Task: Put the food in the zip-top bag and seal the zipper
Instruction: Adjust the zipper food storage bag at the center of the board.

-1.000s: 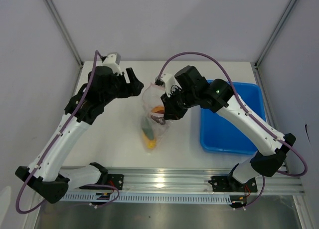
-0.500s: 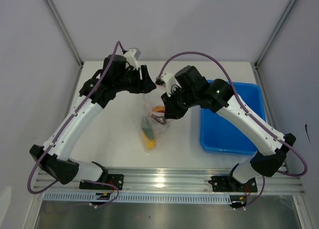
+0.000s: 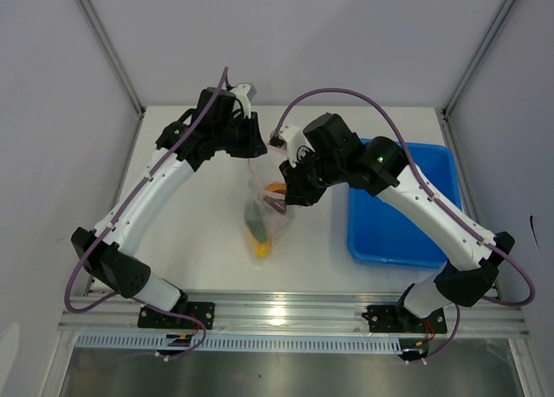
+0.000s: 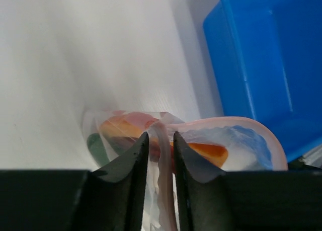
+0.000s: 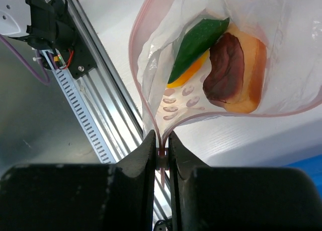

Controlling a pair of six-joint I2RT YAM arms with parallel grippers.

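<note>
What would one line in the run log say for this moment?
food: inside zip-top bag | right gripper: pinching zipper | left gripper: straddling zipper | bag mouth: open, not yet sealed

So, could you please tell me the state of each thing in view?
clear dotted zip-top plastic bag: mouth open.
thin pink zipper strip: unsealed.
long dark-green toy cucumber: inside the bag.
rounded yellow-orange toy piece: inside the bag.
elongated red-brown toy piece: inside the bag.
left gripper: jaws astride the zipper strip, grip unclear.
right gripper: shut on the zipper strip.
blue rectangular plastic tray: flat on the table.
</note>
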